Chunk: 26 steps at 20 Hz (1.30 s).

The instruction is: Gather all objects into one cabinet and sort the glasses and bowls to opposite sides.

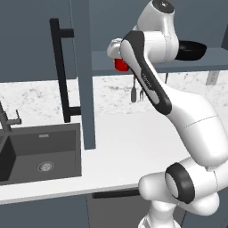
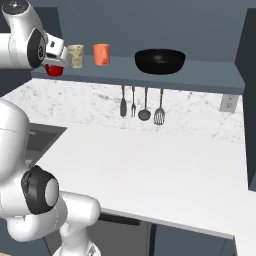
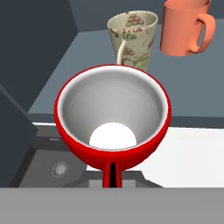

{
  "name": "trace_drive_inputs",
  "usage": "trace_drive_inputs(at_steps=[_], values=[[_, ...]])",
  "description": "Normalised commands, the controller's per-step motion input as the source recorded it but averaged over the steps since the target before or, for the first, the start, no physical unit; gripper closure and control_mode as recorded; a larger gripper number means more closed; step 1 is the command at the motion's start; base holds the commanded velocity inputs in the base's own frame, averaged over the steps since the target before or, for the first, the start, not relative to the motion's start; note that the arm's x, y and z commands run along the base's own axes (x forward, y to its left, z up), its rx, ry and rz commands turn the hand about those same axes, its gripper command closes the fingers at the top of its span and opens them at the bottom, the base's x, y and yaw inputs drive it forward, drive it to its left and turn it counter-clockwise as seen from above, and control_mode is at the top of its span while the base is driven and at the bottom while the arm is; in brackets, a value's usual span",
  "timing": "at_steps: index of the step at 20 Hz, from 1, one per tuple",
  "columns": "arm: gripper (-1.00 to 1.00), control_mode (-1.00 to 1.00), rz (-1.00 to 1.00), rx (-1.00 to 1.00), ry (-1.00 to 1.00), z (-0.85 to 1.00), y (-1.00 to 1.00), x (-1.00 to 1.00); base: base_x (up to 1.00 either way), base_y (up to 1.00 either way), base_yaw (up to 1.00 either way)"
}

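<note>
Kitchen scene, white counter (image 2: 150,160) under a dark blue-grey open cabinet shelf (image 2: 210,75), speckled backsplash behind. Cabinet door (image 1: 84,75) stands swung open edge-on in the left base view, long black bar handle (image 1: 60,71) on it; dark sink (image 1: 42,153) with faucet at left. Gripper (image 2: 56,64) is up at the shelf's left end, jaws closed on the red mug (image 3: 113,116), holding it by the handle; hand view looks straight down into its grey-white inside. Red mug is at the shelf's front edge, partly hidden by the arm in both base views; can't tell if it touches the shelf. Beige patterned cup (image 3: 132,39) stands upright on the shelf just beside the red mug, orange mug (image 3: 183,26) next to that, handle to the right in hand view. Black bowl (image 2: 160,61) sits on the same shelf, well apart from the cups, toward the right. Four utensils (image 2: 142,102) hang on the backsplash below the shelf.
</note>
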Motion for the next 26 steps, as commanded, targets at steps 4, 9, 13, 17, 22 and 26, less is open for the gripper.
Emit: trace_drive_inputs(at_steps=[4, 9, 13, 17, 22, 26], values=[[1.0, -1.0, 0.0, 0.0, 0.0, -0.16, 0.07, 0.33, 0.0, 0.0, 0.0], [1.0, -1.0, 0.0, 0.0, 0.0, 0.0, 0.01, 0.24, 0.0, 0.0, 0.0], [1.0, -1.0, 0.0, 0.0, 0.01, -0.01, 0.08, 0.51, 0.0, 0.0, 0.0], [1.0, -1.0, 0.0, 0.0, 0.0, 0.0, 0.1, 0.44, 0.0, 0.0, 0.0], [1.0, -1.0, 0.0, 0.0, 0.0, 0.0, 0.1, 0.28, 0.0, 0.0, 0.0], [1.0, -1.0, 0.0, 0.0, 0.01, 0.0, 0.15, 0.09, 0.0, 0.0, 0.0]])
